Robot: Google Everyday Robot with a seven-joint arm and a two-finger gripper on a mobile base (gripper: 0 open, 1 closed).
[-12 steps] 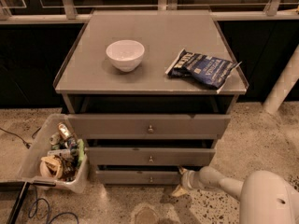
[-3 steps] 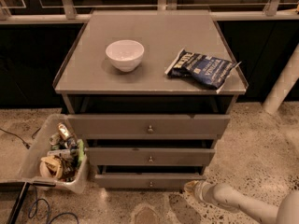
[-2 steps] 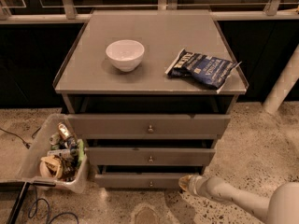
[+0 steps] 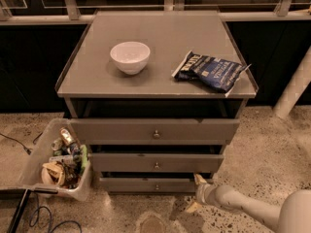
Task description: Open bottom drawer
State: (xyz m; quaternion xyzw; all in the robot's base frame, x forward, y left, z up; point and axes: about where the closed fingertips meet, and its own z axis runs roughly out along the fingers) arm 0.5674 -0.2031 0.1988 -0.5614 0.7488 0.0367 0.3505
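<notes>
The bottom drawer is the lowest grey front of the cabinet, with a small round metal knob at its centre. It stands slightly out from the cabinet, and a dark gap shows above it. My gripper is low near the floor, at the right end of the drawer front, and the pale arm reaches in from the lower right. It looks open, with one fingertip at the drawer's right corner and the other lower, near the floor. It holds nothing.
Two wider drawers, the middle and the top, sit above, both slightly out. A white bowl and a blue chip bag lie on the cabinet top. A clear bin of trash stands on the floor at the left. A white post is at the right.
The bottom drawer front sits a little further in than 4 s ago. The arm has moved up a little, and the gripper stays at the drawer's right end.
</notes>
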